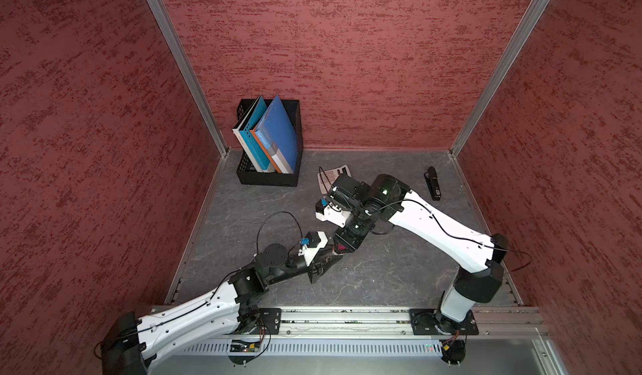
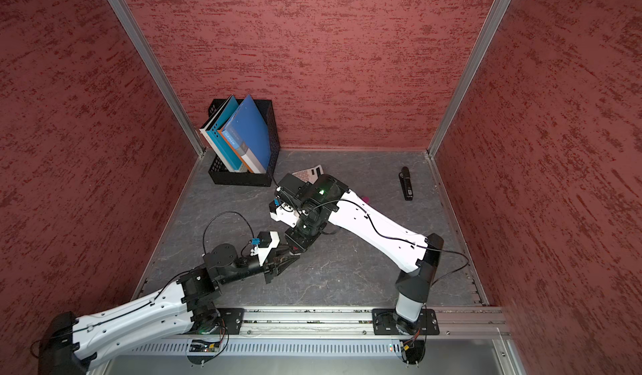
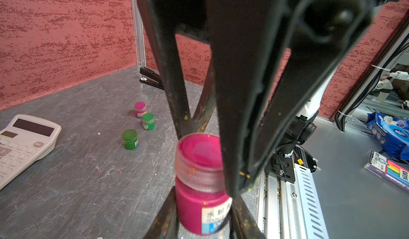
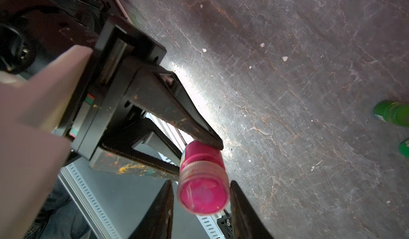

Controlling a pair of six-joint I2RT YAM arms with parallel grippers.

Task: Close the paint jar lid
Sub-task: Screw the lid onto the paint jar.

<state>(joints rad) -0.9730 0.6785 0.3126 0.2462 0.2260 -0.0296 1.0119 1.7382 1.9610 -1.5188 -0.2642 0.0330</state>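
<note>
- The paint jar (image 3: 197,207) was mostly hidden from both top views.
- Its label (image 3: 215,214) was too blurred to read.
- The calculator (image 3: 26,142) was cut off by the left wrist view's edge.
- Two green jars (image 4: 392,114) were clipped at the right wrist view's edge.
- The stapler (image 3: 149,76) showed only in part in the left wrist view.

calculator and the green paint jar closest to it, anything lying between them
Nothing: in the left wrist view, only bare grey tabletop runs between the calculator and the nearest green jar.
</note>
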